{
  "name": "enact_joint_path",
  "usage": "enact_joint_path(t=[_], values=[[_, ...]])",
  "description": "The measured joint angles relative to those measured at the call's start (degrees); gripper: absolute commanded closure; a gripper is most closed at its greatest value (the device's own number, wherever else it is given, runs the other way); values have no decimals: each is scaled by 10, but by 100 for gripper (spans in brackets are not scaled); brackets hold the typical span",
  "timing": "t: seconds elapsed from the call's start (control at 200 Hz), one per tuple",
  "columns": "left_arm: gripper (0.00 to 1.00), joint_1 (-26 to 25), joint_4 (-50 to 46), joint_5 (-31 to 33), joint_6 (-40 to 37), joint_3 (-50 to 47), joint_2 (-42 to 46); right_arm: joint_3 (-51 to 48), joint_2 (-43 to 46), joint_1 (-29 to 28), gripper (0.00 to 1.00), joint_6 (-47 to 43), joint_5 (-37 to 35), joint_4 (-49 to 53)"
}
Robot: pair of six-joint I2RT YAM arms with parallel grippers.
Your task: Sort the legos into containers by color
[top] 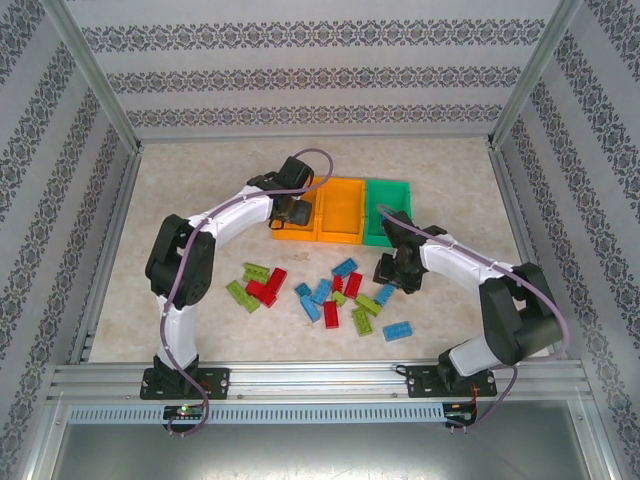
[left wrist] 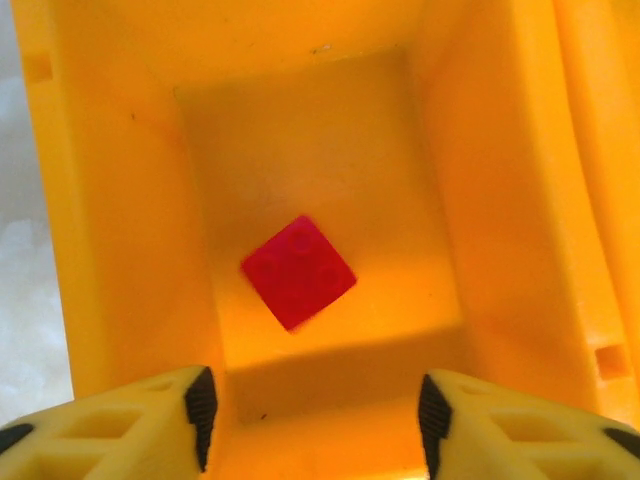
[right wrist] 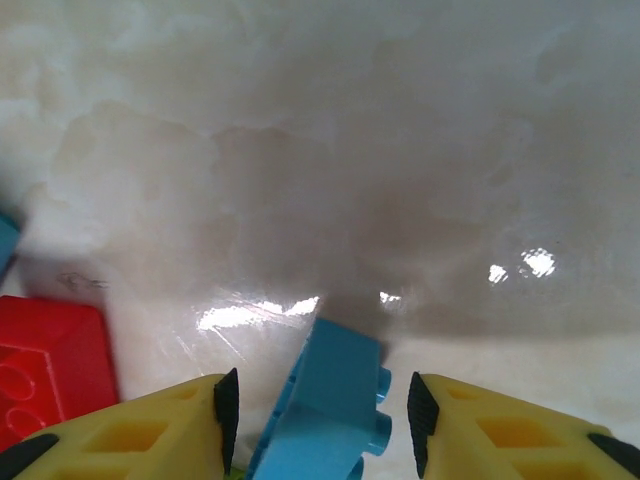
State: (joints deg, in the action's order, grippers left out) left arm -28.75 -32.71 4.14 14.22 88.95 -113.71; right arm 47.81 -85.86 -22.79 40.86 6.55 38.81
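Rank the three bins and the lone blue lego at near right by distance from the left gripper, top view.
1. Left orange bin, under the left gripper.
2. Middle orange bin, one place right.
3. Green bin, right end of the row.
4. Blue lego, near right, by itself.

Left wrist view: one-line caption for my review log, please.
Left gripper, open, hovers over an orange bin with one red lego lying on its floor.

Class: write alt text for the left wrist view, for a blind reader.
A small red studded plastic brick lies on the floor of an orange plastic bin. The left gripper hangs open above, holding nothing.
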Motion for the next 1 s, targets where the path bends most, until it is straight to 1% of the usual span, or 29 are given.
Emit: enact_joint_path(t=[0.12, 0.175, 0.31, 0.44, 0.525, 0.639, 0.779, 1.004], values=[[30, 0, 17, -7, 6, -39, 37, -4, -9, -2, 50, 0, 4, 0], [29, 0, 23, -9, 9, -56, 58, -6, -9, -4, 52, 0, 4, 0], [27, 0, 38, -9, 12, -81, 99, -6, -11, -10, 63, 0, 7, 0], [27, 0, 50, -9, 13, -100, 120, -6, -24, -11, 75, 0, 11, -1], [26, 0, 53, -8, 13, -116, 129, -5, -24, -11, 79, 1, 12, -3], [26, 0, 53, -5, 13, -134, 136, -4, -24, -11, 82, 2, 12, -5], [26, 0, 53, -4, 13, -142, 141, 10, -24, -9, 83, 1, 0, -3], [25, 0, 54, -4, 15, -174, 163, 101, 0, 10, 82, -32, -50, -5]])
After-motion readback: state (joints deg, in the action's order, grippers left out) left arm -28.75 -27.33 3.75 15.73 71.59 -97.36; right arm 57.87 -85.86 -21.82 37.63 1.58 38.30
